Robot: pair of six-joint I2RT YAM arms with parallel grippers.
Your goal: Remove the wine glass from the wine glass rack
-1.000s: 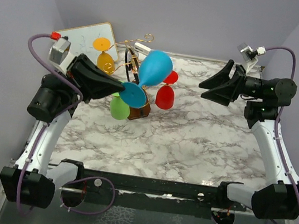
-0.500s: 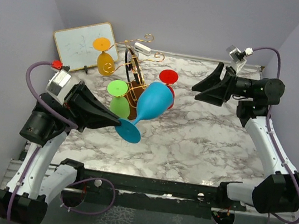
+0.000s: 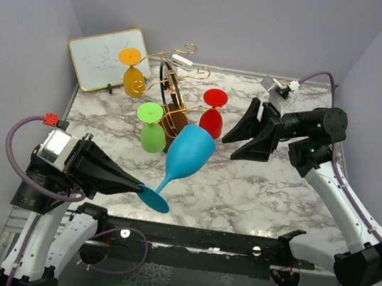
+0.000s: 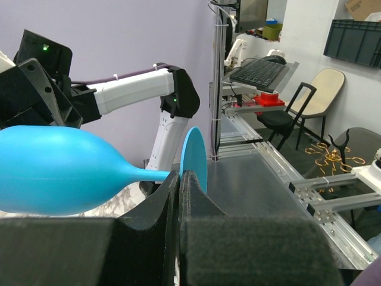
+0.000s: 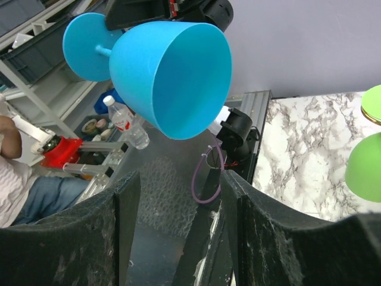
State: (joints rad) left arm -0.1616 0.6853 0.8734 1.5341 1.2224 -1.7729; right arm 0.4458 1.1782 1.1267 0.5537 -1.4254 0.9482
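The left gripper (image 3: 142, 189) is clamping the opaque bright blue wine glass (image 3: 189, 153) by its foot, tilting it over the marble bench (image 3: 263, 190) toward the near-left corner. The glass is hanging apart from the gold wire rack (image 3: 175, 115) near the far-left corner. The right gripper (image 3: 229, 149) is hovering mid-bench, fingers spread, empty.

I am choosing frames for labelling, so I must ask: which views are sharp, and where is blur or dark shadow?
Top external view: even, soft light; the blue wine glass and marble table are sharp, shadows faint. Left wrist view: the left pincer, close to the lens, is blurred; the glass is clear. Right wrist view: the glass is sharp, the right pincer dark and grainy.
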